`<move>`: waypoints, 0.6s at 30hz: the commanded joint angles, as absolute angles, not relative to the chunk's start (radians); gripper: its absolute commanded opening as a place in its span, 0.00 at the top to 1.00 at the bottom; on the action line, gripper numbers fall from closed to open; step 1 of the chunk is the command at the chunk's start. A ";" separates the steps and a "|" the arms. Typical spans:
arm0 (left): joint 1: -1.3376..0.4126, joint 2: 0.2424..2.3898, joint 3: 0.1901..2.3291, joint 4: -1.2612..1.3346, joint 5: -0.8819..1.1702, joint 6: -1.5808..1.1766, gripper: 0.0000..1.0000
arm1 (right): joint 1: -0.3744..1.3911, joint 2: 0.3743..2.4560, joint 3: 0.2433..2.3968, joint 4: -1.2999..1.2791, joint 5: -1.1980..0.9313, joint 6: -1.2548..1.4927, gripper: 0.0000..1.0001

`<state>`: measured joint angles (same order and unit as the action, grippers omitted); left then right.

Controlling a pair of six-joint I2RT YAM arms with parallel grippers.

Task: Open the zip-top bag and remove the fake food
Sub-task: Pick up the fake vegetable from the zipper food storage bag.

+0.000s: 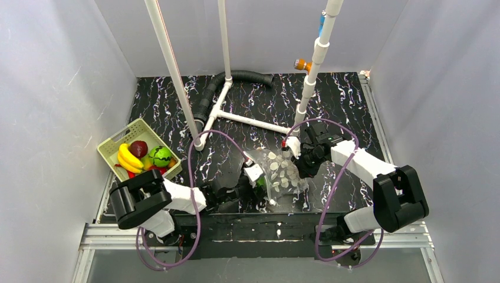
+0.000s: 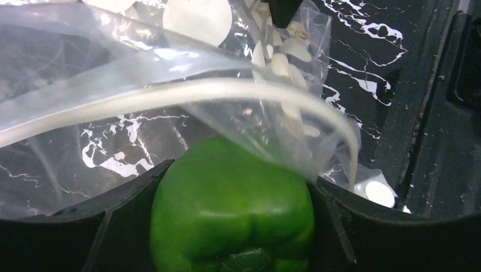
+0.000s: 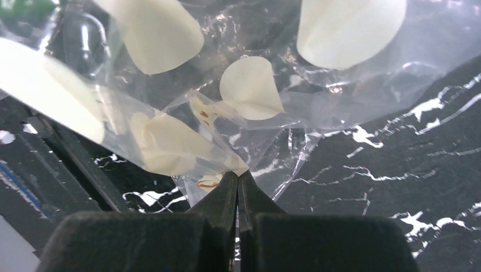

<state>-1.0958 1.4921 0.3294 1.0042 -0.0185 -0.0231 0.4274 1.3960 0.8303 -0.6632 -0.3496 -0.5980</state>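
Table (image 1: 354, 100): black marbled top, white walls (image 1: 53, 88) around it.
Bag (image 1: 283, 174): clear film with pale dots, slumped between the two hands, its mouth gaping toward the left one.
Right hand (image 3: 237, 175): fingers pressed together, pinching a fold of the bag.
Left hand (image 2: 232, 187): part open around a green pepper (image 2: 232, 226) at the bag's mouth, film draped over the pepper's top.
Basket (image 1: 115, 144): well apart from the left hand, on its outer side; holds a banana (image 1: 128, 158), a dark red fruit (image 1: 139, 147) and a green ball (image 1: 159, 156).
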 commanded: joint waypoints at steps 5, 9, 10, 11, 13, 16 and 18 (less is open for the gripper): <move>-0.970 1.435 0.314 0.903 0.121 -0.141 0.37 | 0.405 1.410 0.860 -0.657 -0.285 -0.609 0.99; -0.952 1.407 0.318 0.891 0.133 -0.167 0.60 | 0.405 1.411 0.861 -0.657 -0.282 -0.609 0.99; -0.951 1.388 0.316 0.888 0.136 -0.173 0.60 | 0.406 1.411 0.860 -0.655 -0.281 -0.609 0.99; -0.950 1.365 0.318 0.876 0.139 -0.180 0.63 | 0.405 1.412 0.860 -0.655 -0.281 -0.608 0.99; -0.950 1.309 0.331 0.819 0.148 -0.194 0.68 | 0.406 1.413 0.862 -0.655 -0.282 -0.607 0.99; -0.948 1.194 0.369 0.636 0.137 -0.236 0.82 | 0.406 1.414 0.864 -0.655 -0.285 -0.604 0.99; -0.947 1.121 0.396 0.484 0.127 -0.267 0.85 | 0.405 1.414 0.866 -0.655 -0.287 -0.603 0.99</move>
<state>-0.9527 1.2522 0.3325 0.7395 0.1284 -0.2020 0.4068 1.4090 0.8303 -0.6556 -0.2886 -0.6014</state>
